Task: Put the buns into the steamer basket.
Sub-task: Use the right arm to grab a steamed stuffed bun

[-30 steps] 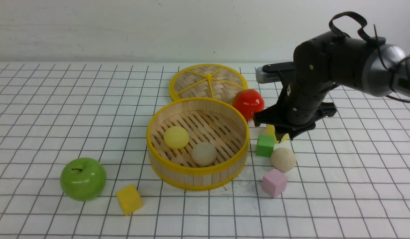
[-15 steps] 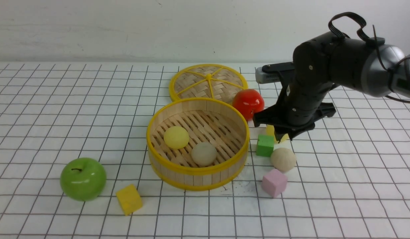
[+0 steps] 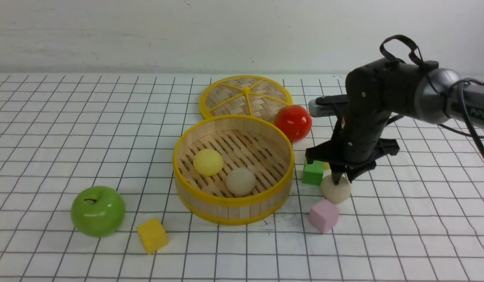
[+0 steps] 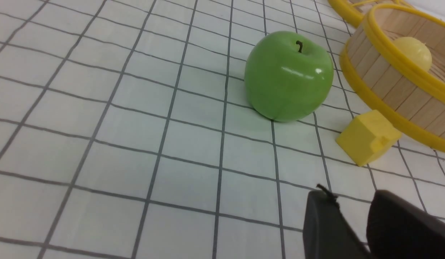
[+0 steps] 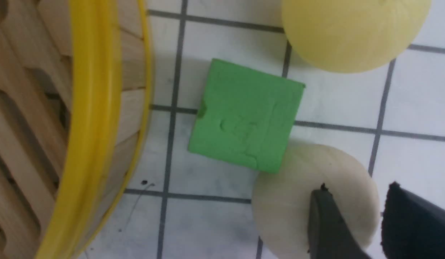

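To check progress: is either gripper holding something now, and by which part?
Nothing is held. The right gripper hangs over the top of the beige bun, not clamping it; the left gripper is empty.

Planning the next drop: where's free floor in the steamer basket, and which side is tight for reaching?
Free: back-right slats of the steamer basket, between its wall and the yellow bun and beige bun inside. Also the table left of it, behind the green apple. Crowded: its right side, where green cube, outside bun, pink cube and right gripper cluster.
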Controlling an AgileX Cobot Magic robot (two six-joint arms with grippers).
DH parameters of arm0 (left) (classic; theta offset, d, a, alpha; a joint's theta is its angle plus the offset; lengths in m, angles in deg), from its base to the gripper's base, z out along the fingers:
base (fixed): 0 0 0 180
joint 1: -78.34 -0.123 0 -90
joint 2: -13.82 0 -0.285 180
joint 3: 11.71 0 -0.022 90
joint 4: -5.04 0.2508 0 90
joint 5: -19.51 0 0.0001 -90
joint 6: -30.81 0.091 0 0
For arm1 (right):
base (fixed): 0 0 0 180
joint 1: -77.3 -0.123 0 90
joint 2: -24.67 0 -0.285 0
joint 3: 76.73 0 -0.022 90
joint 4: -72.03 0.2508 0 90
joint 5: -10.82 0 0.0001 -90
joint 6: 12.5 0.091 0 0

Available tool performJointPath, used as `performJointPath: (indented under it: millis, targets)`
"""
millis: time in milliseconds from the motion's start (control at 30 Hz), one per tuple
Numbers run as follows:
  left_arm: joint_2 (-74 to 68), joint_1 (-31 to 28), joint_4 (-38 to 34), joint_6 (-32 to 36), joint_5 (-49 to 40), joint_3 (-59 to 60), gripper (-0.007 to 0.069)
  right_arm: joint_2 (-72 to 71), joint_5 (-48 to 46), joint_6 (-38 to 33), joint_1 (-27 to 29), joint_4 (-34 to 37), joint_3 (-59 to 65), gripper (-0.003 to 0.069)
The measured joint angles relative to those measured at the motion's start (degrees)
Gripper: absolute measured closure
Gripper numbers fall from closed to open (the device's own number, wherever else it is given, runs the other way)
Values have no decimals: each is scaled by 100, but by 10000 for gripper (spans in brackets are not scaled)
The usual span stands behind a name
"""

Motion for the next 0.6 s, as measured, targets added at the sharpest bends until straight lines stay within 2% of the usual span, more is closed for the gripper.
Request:
performJointPath:
  millis: [367, 467, 567, 600]
  targets:
    - [0, 0, 0, 0, -4, 0, 434, 113, 19, -447, 73, 589, -12, 436]
    - [0, 0, 0, 0, -4, 0, 429, 113, -6, -541, 90, 639, -12, 489]
    - [0, 0, 0, 0, -4, 0, 425, 113, -51, -569, 93, 657, -12, 615]
    - [0, 0, 0, 0, -4, 0, 425, 113, -66, -569, 93, 657, -12, 621]
